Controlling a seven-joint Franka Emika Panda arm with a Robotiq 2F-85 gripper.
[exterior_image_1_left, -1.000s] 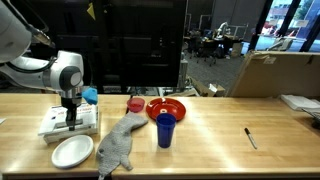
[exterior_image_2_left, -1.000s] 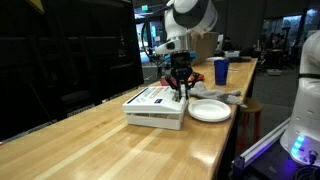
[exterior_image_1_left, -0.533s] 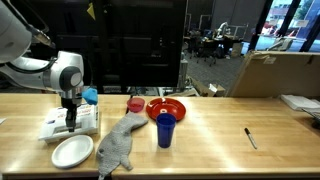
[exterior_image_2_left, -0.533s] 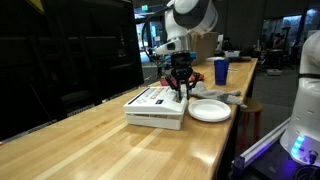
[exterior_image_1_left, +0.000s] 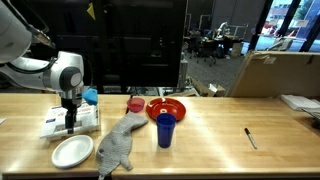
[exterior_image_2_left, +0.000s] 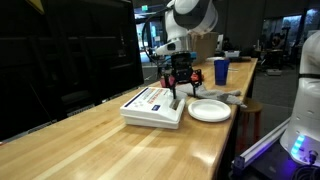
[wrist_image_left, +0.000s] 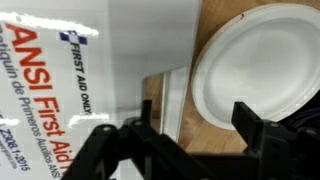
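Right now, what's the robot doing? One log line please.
gripper: open | over: first aid box | beside box: white plate

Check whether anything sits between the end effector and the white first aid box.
Nothing visible does. The open end effector hangs directly over the first aid box; the white plate lies beside it, off the path.

The tool hangs spread over the white box, beside a plate.
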